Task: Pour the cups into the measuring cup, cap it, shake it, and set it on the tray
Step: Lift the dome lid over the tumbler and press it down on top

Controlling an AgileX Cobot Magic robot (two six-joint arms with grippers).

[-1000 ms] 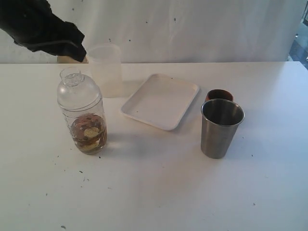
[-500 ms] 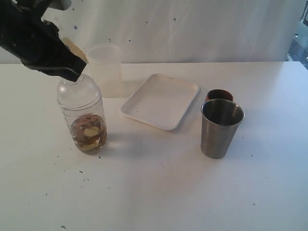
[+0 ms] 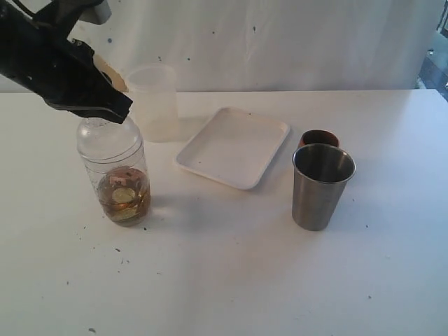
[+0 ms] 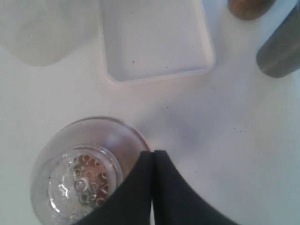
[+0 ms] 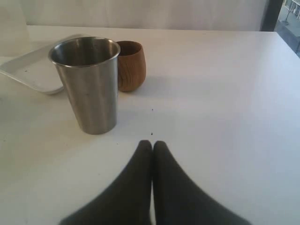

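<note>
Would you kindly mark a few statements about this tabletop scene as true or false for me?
1. The measuring cup wears its domed cap. True.
2. The steel tumbler stands on the tray. False: it stands on the table, beside the tray.
3. The wooden cup stands close to the steel tumbler. True.
4. The right hand grips the steel tumbler. False: it is shut on nothing, apart from the tumbler.
5. The measuring cup holds brownish liquid. True.

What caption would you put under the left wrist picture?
Shut left gripper by the capped measuring cup, white tray nearby.
</note>
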